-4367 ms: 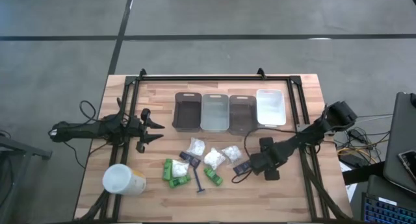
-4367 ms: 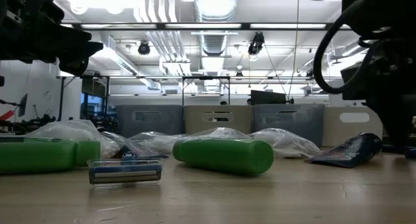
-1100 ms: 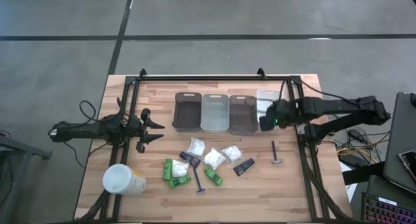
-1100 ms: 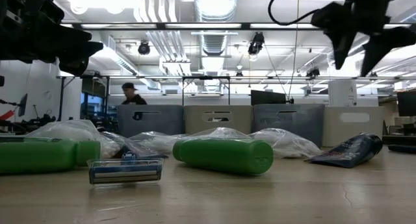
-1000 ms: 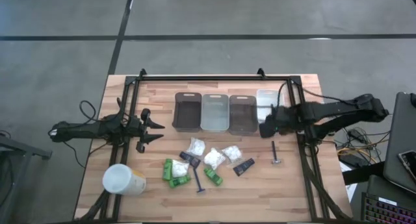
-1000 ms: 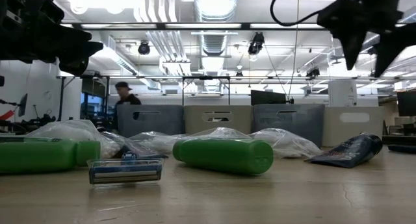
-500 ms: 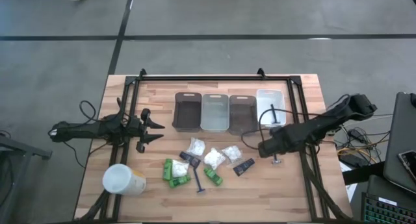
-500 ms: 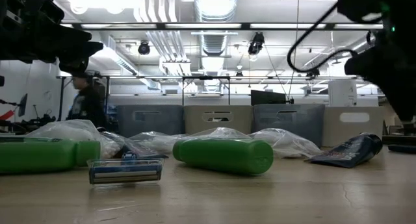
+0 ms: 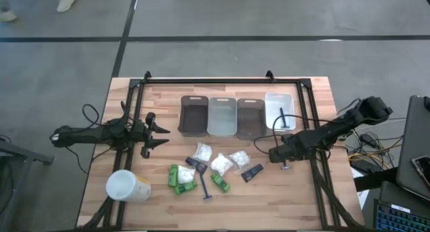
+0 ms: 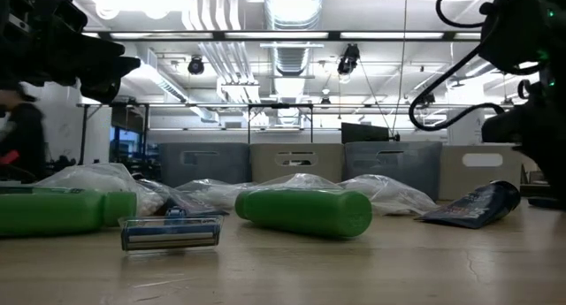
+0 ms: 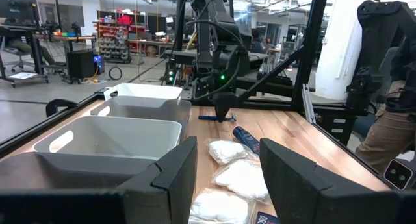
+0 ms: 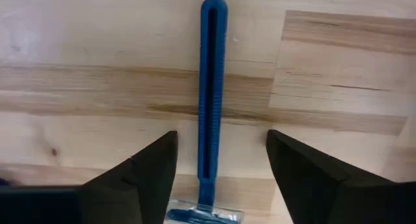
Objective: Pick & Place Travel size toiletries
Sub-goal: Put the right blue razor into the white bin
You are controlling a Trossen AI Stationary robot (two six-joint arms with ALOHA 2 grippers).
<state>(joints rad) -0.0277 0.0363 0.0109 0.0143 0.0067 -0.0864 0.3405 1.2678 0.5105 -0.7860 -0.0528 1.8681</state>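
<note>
Right end effector point(image 12: 218, 178) (open) over razor point(image 12: 211, 113), wood table point(image 12: 338, 62).

The razor point(image 9: 286, 166) under the right gripper point(image 9: 275, 155) is mostly hidden from above — only its head (barely) shows.

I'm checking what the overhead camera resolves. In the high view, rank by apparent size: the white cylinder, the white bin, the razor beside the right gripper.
1. White bin: roughly tied for largest.
2. White cylinder: about as large as the bin.
3. Razor: smallest, mostly hidden under the right gripper, so its full length is unsure.
</note>
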